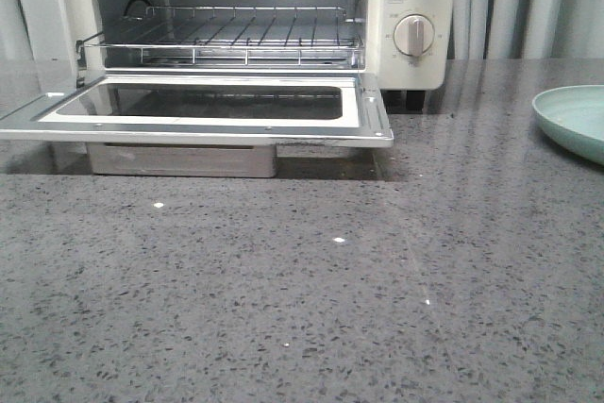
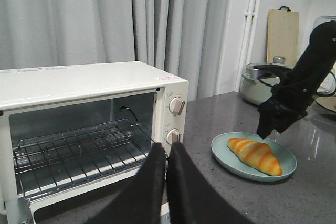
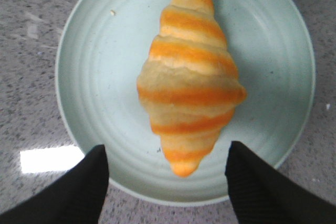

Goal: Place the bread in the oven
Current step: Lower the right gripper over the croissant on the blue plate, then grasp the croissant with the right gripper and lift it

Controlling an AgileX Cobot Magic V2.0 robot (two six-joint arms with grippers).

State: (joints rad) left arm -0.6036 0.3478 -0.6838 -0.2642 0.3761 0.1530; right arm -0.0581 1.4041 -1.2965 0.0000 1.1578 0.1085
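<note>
The bread (image 3: pixel 190 74), a glossy orange roll with cream stripes, lies on a pale green plate (image 3: pixel 89 77); the left wrist view shows the bread (image 2: pixel 255 155) on that plate (image 2: pixel 226 153) to the right of the oven. The cream-white oven (image 1: pixel 412 16) stands with its door (image 1: pixel 203 120) dropped open and its wire rack (image 1: pixel 226 40) bare. My right gripper (image 3: pixel 167 153) hovers above the plate, open, its fingers either side of the roll's near tip without touching it. My left gripper (image 2: pixel 166 148) is shut on nothing, in front of the oven (image 2: pixel 89 82).
The plate's rim (image 1: pixel 576 120) shows at the right edge of the front view. A pot (image 2: pixel 257 82) and a wooden board (image 2: pixel 282 35) stand behind the plate by the wall. The right arm (image 2: pixel 296 90) hangs over the plate. Grey speckled counter lies before the oven.
</note>
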